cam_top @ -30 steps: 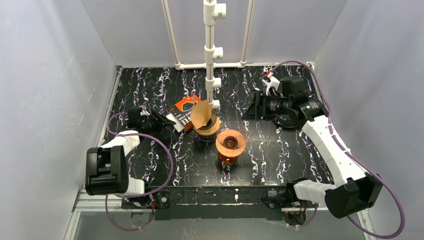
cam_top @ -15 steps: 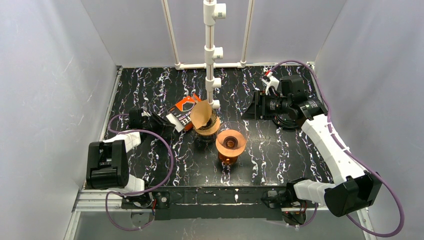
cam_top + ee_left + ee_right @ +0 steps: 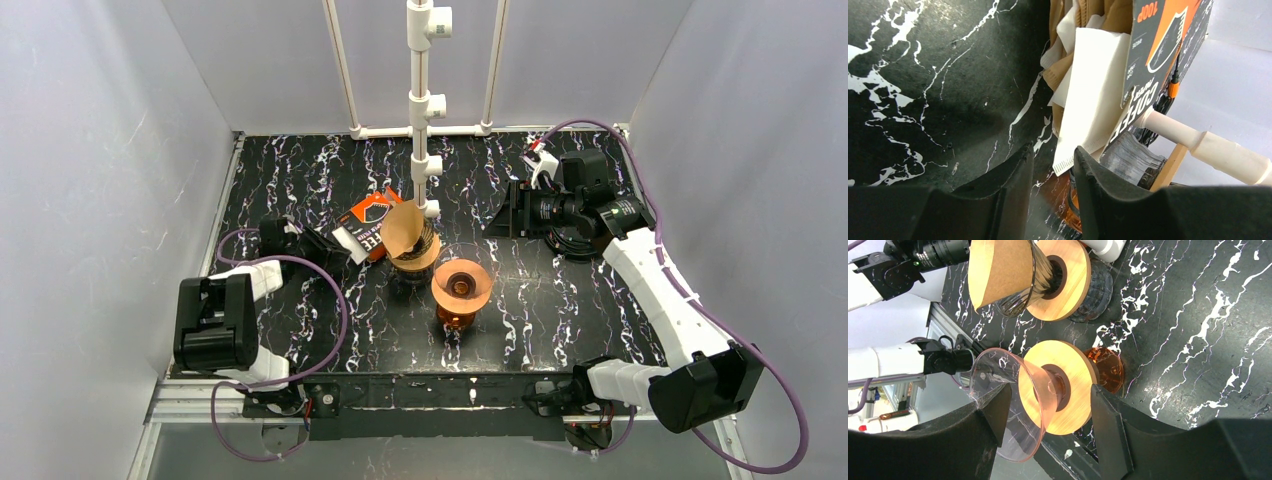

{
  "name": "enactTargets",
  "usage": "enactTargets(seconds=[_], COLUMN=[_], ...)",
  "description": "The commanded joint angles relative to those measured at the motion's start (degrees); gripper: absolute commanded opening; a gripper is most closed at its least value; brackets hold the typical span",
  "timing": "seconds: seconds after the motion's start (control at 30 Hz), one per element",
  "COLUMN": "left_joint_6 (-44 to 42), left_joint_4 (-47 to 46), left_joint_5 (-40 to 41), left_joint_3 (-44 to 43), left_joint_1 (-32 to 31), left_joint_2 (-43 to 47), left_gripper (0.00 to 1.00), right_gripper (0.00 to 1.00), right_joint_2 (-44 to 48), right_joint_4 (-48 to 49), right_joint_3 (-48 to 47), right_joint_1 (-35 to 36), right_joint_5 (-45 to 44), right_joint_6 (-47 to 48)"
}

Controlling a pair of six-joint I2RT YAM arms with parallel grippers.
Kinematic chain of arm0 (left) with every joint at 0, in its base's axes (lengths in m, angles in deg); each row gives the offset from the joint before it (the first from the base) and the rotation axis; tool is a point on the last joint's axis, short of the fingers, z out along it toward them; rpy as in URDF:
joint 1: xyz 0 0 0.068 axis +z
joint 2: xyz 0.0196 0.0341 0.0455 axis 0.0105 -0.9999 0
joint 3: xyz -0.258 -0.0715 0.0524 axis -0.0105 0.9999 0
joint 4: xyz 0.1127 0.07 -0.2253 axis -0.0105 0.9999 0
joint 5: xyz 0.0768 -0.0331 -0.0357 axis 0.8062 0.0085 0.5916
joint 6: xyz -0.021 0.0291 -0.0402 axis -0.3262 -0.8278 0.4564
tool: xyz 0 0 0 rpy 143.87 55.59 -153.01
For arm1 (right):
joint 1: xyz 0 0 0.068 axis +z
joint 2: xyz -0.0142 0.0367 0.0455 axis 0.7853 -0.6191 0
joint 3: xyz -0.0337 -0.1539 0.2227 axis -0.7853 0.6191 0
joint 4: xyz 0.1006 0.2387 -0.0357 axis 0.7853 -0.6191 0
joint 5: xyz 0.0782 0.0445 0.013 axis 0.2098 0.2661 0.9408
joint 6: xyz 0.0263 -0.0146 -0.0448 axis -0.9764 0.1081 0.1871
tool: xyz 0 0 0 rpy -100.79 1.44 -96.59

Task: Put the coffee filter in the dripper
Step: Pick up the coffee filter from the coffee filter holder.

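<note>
A white coffee filter [image 3: 1093, 85] sticks out of the black-and-orange filter box [image 3: 365, 215], with tan filters [image 3: 1113, 15] behind it. My left gripper [image 3: 1053, 150] is open with a narrow gap. The filter's lower corner lies just beyond its fingertips, close to the right finger, and is not pinched. In the top view that gripper [image 3: 335, 243] sits low at the box's left end. The empty orange-tinted dripper [image 3: 461, 283] with a wooden collar [image 3: 1068, 390] stands mid-table on an amber cup. My right gripper [image 3: 500, 218] is open and holds nothing, slightly right of the dripper.
A second dripper [image 3: 408, 232] holding a brown paper filter [image 3: 998, 270] stands right beside the box, on a ribbed glass base [image 3: 1133, 160]. A white pipe stand [image 3: 422, 100] rises behind it. Grey walls enclose the table on three sides.
My left arm's elbow and upper link have shifted slightly, and the left gripper stays at the box. The right arm and both drippers have not moved.
</note>
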Motion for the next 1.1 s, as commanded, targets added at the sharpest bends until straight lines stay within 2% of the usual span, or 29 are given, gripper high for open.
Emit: enactTargets(seconds=[0.0,0.4,0.57,0.93,1.07], left_joint_6=[-0.5,1.8,2.4,2.7,2.6], left_joint_4=[-1.3,-4.3,-5.2,-5.8,-5.8], left_joint_5=[-0.5,-0.9,-1.0,-0.8,-0.7], left_joint_3=[-0.5,-1.2,-1.5,-0.7,-0.1], left_joint_1=[0.2,0.0,-0.7,-0.9,-0.9], left_joint_2=[-0.8,-2.7,-3.5,-2.4,-1.8], left_gripper=[0.35,0.35,0.31,0.03,0.00], right_gripper=[0.68,0.68,0.68,0.68,0.68], right_joint_2=[0.1,0.1,0.2,0.6,0.9], right_joint_4=[1.1,1.2,1.2,1.2,1.2], right_joint_3=[-3.0,-3.0,-2.8,-2.6,-2.5], right_joint_1=[-0.2,-0.3,-0.3,-0.3,-0.3], right_joint_5=[0.4,0.5,0.5,0.3,0.3], right_joint_6=[0.2,-0.1,-0.2,-0.3,-0.4])
